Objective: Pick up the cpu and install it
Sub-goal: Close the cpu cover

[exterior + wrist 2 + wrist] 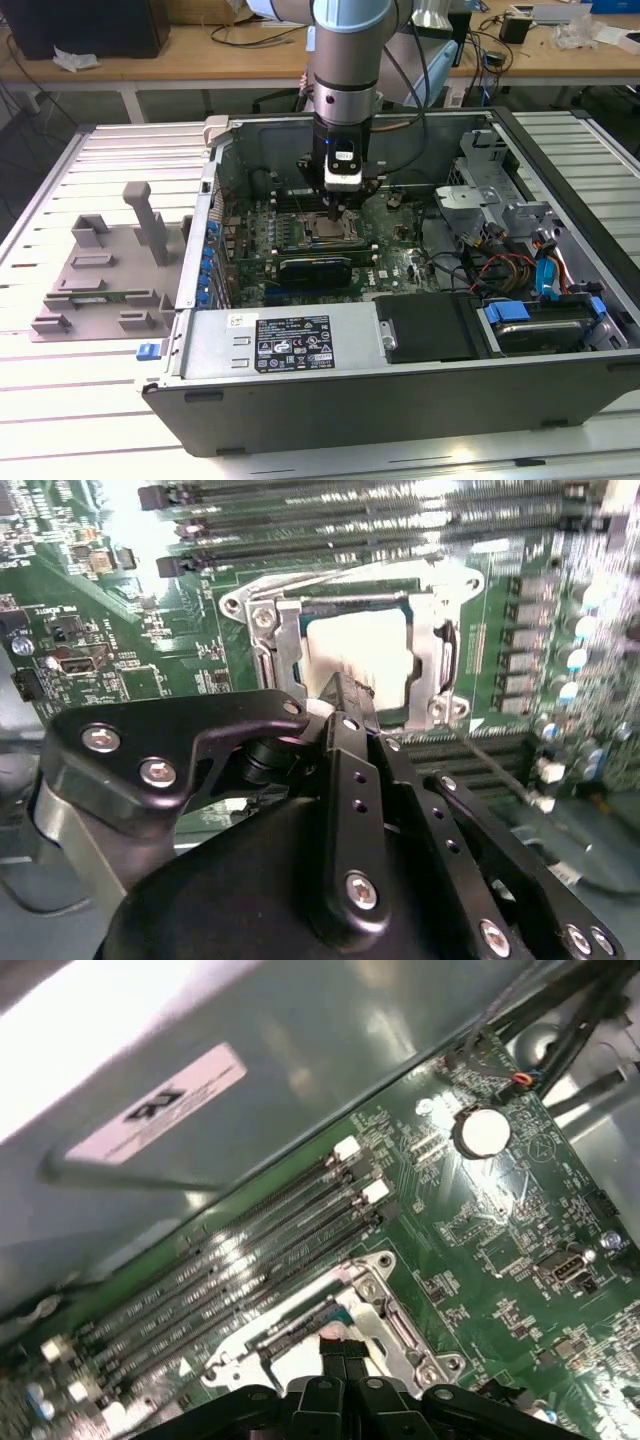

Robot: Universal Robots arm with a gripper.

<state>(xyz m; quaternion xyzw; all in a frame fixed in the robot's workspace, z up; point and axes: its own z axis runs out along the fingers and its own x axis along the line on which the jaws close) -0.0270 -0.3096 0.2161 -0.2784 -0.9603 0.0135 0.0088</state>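
Figure: the black two-finger gripper point(336, 206) hangs inside the open grey metal computer case point(420, 400), above the green motherboard point(120, 630). The small square cpu point(362, 645), its metal top glaring pale, lies within the silver metal socket frame point(272, 630). In the second wrist view the jaws stand drawn nearly together, tips at the chip's near edge; they do not pinch it. We judge the hazard to be a tilted or offset seat, where uneven pressure could bend the socket contacts.
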